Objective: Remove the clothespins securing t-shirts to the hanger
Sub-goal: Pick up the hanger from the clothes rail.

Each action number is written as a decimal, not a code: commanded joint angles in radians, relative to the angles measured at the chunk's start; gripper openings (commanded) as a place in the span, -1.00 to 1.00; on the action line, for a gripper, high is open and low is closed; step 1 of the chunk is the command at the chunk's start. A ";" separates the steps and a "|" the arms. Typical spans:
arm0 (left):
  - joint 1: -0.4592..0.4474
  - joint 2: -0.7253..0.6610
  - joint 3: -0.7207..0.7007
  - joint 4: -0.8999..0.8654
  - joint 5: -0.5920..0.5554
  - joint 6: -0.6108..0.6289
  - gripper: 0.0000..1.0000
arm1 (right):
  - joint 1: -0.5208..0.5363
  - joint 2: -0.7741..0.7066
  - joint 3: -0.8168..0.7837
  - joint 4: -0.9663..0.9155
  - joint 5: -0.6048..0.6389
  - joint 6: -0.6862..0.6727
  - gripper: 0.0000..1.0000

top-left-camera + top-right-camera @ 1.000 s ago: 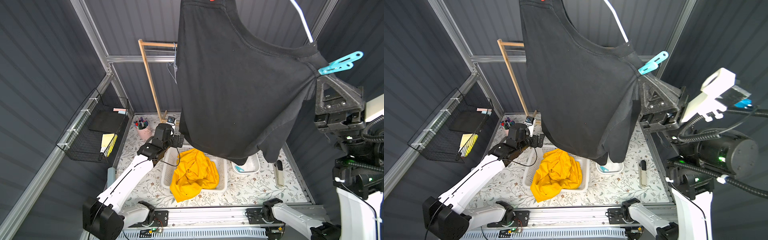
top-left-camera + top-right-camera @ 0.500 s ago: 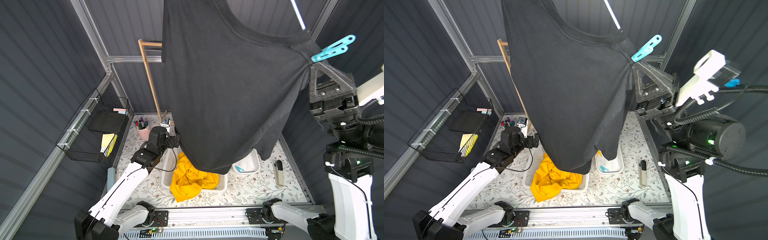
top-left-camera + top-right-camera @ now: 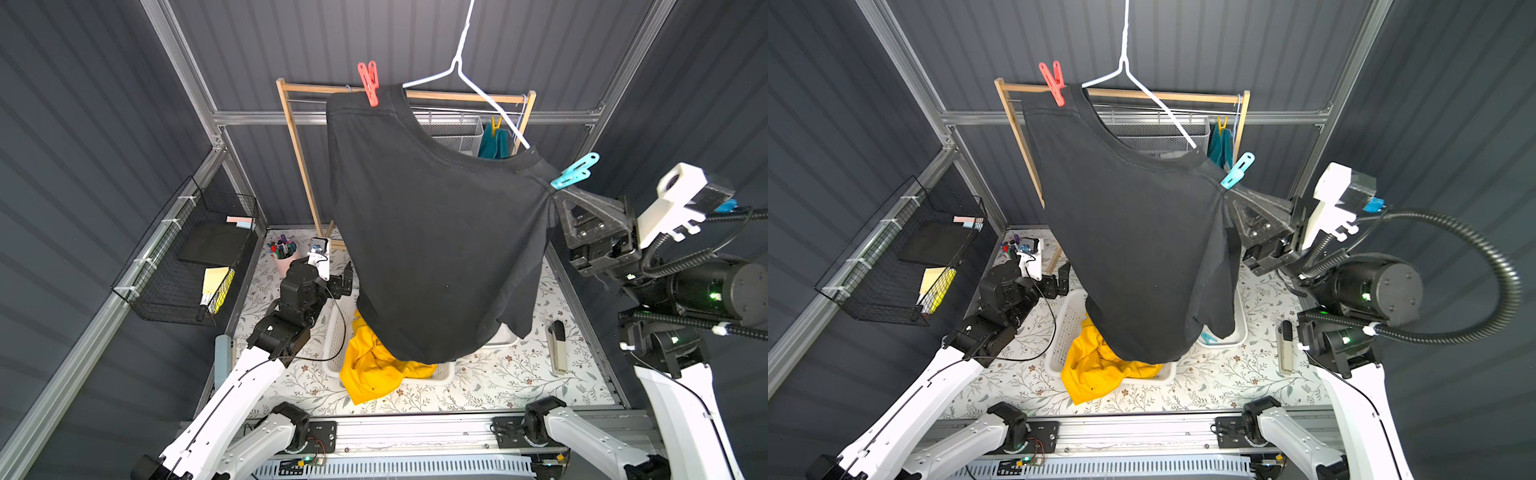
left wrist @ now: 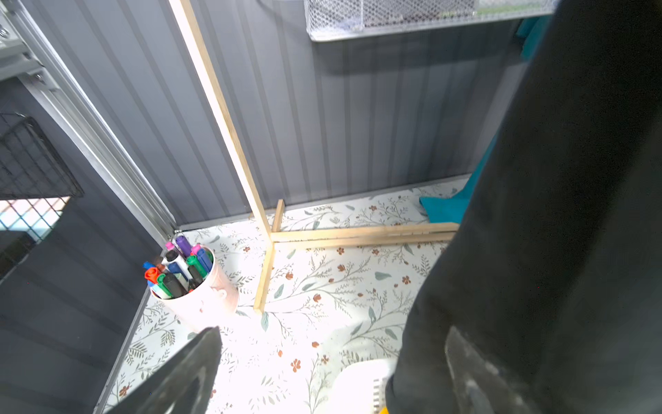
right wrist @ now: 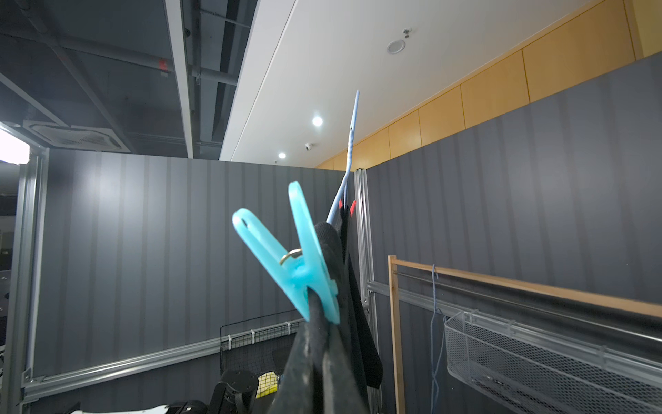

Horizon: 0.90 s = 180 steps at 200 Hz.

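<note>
In both top views a black cotton t-shirt hangs on a white wire hanger. A red plastic clothespin stands nearly upright on one shoulder. A light blue plastic clothespin slants on the other shoulder, handles away from the collar. Just below it the right gripper is pinched tight on the sleeve. The left gripper sits low beside the hem.

Left wrist view: its fingers are spread wide, holding nothing.

Right wrist view: the light blue plastic clothespin bites the black cloth, handles forked upward.

black t-shirt: hangs tilted on the white hanger, one sleeve drawn sideways.
red clothespin: clipped upright on one shoulder.
teal clothespin: clipped on the other shoulder, slanting outward.
yellow t-shirt: crumpled below.
teal t-shirt: hangs behind, with a yellow clothespin on top.
</note>
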 commanded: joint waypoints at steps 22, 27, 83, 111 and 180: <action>0.005 -0.028 0.009 0.021 0.030 0.016 1.00 | 0.000 -0.075 -0.095 0.150 -0.016 0.005 -1.00; 0.005 -0.030 0.018 0.018 0.046 0.023 0.99 | 0.001 -0.087 -0.114 0.149 -0.016 0.000 -1.00; 0.004 -0.049 0.127 -0.157 0.127 -0.018 1.00 | 0.000 -0.195 -0.316 0.176 -0.055 0.064 -1.00; 0.004 -0.089 0.132 -0.234 0.126 -0.074 0.99 | 0.000 -0.225 -0.371 0.183 -0.065 0.075 -1.00; 0.004 -0.105 0.219 -0.431 0.152 -0.044 1.00 | 0.004 -0.274 -0.418 0.068 -0.120 0.017 -1.00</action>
